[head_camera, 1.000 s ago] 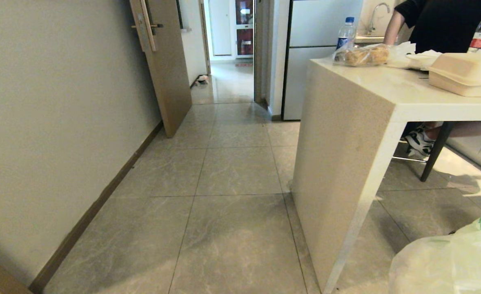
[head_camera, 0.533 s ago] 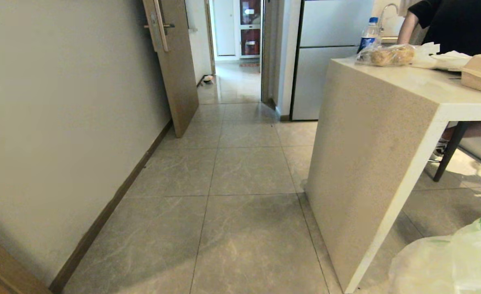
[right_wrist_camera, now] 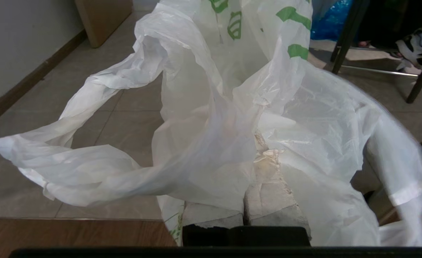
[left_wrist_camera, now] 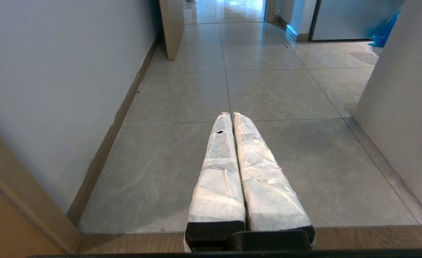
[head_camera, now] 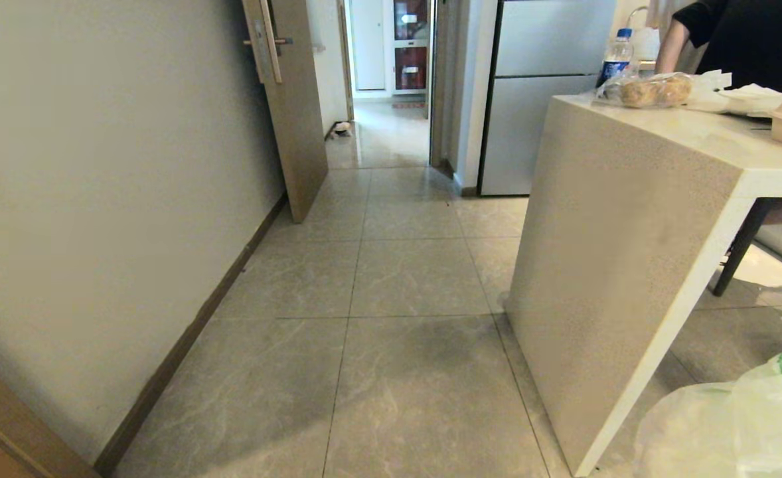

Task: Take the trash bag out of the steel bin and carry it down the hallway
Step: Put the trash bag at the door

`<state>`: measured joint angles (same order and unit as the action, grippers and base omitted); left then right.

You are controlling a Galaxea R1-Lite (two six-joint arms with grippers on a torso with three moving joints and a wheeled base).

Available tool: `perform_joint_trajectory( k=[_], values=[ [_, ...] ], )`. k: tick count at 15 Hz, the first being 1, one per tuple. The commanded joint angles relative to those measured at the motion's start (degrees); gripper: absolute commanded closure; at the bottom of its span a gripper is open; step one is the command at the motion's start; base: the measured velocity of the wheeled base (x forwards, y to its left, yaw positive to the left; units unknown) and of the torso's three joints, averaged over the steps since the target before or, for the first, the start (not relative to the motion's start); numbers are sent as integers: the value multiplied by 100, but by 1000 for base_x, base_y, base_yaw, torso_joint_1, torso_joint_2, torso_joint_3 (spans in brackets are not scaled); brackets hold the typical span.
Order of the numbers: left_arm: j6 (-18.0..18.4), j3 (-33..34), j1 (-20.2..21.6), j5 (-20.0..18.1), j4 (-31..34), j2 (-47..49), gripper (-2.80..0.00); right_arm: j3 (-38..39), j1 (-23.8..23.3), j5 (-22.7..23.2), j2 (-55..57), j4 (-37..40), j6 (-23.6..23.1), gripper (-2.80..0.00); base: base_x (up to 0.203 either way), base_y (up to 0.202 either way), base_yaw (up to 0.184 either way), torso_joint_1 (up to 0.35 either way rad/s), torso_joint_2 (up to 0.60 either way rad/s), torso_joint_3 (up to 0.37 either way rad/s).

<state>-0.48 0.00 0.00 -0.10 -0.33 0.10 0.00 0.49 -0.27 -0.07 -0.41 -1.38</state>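
Since the earlier frames the whole head view has slid: the table (head_camera: 630, 265) now sits further right and the open door (head_camera: 295, 113) has drifted right too, so the camera is judged to have moved, not the furniture.

A clear lane of grey marbled tile (head_camera: 404, 279) is seen running from near to far between the left wall (head_camera: 99, 166), edged by its brown baseboard (head_camera: 192, 332), and the table's solid side panel on the right. At the far end the hallway (head_camera: 384, 133) is narrowed by the door leaf standing ajar on the left and a pale cabinet (head_camera: 537, 99) on the right. A person in black (head_camera: 743, 40) is seated behind the table, on which a water bottle (head_camera: 613, 63) and bagged bread (head_camera: 650, 89) are set near the edge.

The trash bag (right_wrist_camera: 232, 118) is held off the floor at the near right, its crinkled white film with green print draped over the right gripper (right_wrist_camera: 257, 143), whose wrapped fingers are pressed together on it. The left gripper (left_wrist_camera: 231, 116) is held low over bare tile, fingers closed against each other with nothing between them.
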Motion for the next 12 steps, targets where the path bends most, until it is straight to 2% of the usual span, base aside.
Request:
perform_joint_trajectory(
  k=[1,3,12],
  values=[
    [-13,0,0,1,-2,-1,0,0,4,0,7,-2,-3,0,0,0,0,0,0,0],
    [-13,0,0,1,-2,-1,0,0,-3,0,7,-2,-3,0,68,0,1,2,0,3],
    [-22,0,0,1,-2,-1,0,0,4,0,7,-2,-3,0,190,0,1,1,1,4]
  ],
)
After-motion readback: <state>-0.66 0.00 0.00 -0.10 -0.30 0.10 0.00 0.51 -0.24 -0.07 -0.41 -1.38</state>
